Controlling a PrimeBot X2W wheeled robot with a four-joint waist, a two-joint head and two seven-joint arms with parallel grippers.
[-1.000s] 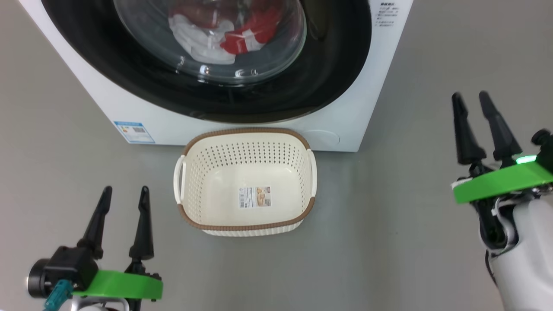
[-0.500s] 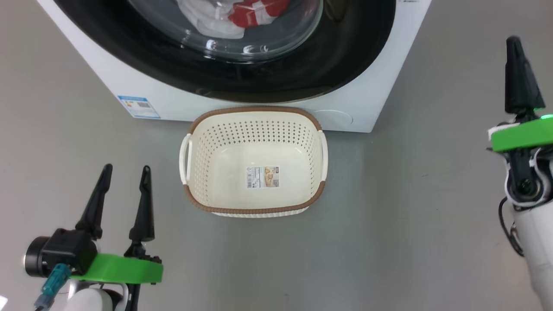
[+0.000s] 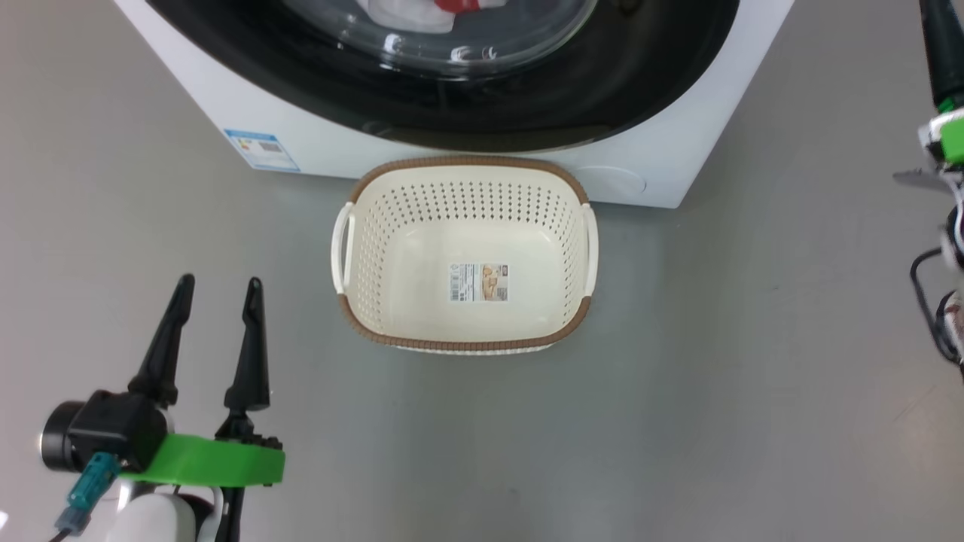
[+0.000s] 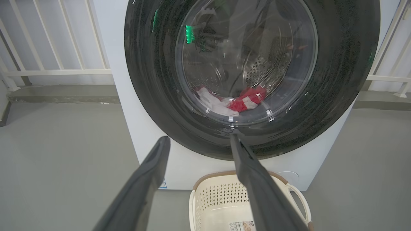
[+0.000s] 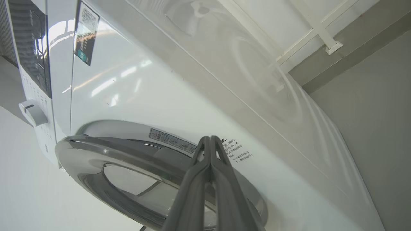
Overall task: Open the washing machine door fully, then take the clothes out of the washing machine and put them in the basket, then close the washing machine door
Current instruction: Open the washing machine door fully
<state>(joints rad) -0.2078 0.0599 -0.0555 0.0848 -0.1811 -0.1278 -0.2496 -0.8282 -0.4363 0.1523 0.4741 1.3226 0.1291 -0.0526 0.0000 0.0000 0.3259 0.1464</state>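
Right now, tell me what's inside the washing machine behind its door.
Through the glass of the washing machine door, red and white clothes lie low in the perforated drum. The heap hides how many garments there are.

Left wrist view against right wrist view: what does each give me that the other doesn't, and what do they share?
Left wrist view: the open left gripper facing the door head-on, red and white clothes behind its glass, and the basket below it. Right wrist view: the shut right gripper, nothing between its fingers, aimed at the door's rim seen from the side, plus the control panel and knob. Shared: the white washing machine with its door shut.
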